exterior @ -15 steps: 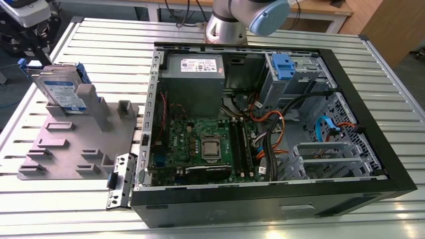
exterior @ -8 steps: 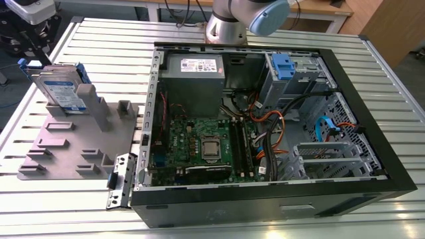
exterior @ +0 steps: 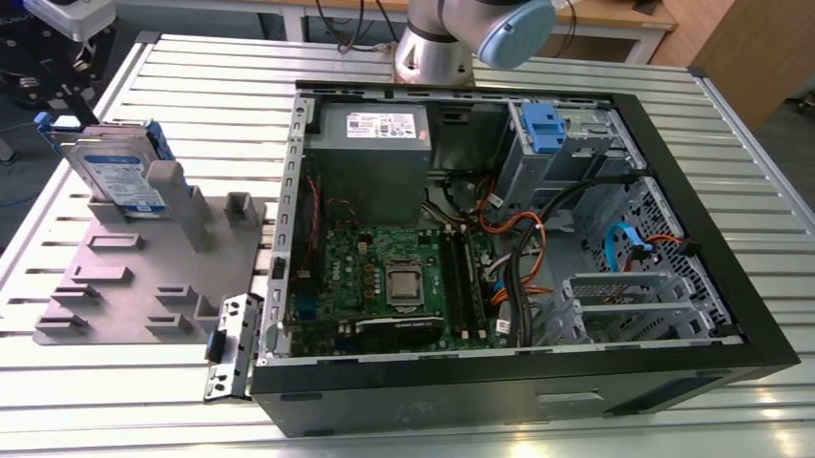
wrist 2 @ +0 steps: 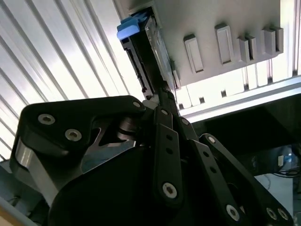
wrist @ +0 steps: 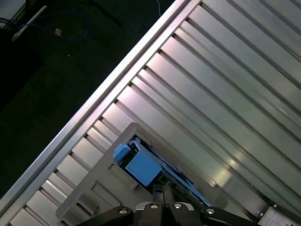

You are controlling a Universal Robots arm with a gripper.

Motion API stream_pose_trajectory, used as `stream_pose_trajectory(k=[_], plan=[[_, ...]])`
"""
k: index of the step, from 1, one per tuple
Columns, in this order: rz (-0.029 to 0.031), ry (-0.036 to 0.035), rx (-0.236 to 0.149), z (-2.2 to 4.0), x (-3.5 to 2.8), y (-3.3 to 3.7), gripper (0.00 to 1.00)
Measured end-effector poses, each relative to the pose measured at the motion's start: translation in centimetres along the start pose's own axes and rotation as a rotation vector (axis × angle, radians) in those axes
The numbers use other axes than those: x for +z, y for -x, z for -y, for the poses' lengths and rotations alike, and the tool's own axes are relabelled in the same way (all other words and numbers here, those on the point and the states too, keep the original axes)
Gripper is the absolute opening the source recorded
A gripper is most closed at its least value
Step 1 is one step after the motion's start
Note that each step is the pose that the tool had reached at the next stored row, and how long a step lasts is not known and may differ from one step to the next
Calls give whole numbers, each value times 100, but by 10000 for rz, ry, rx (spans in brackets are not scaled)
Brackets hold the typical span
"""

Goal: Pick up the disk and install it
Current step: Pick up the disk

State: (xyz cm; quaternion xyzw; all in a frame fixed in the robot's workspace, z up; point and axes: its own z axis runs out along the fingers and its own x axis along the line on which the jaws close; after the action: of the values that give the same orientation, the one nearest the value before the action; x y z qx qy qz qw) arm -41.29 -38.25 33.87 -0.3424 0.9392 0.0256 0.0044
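Disk standing on edge in grey fixture plate, exterior view's left, beside open computer case. Judged rigid, fairly heavy, smooth-faced, shock-sensitive; best gripped across flat faces, clear of blue rails. Gripper fingertips pressed together at disk's edge; contact unclear.

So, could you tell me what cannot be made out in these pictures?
Lower edge of the disk, exterior view: behind the posts of the grey fixture.
Its label, second wrist view: edge-on, gripper partly in front.
The arm, exterior view: cut off by the top edge.
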Motion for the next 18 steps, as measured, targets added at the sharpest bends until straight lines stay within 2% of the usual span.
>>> stream_pose_trajectory(k=[18], plan=[[-130,74,-2883,0,2,0,11]])
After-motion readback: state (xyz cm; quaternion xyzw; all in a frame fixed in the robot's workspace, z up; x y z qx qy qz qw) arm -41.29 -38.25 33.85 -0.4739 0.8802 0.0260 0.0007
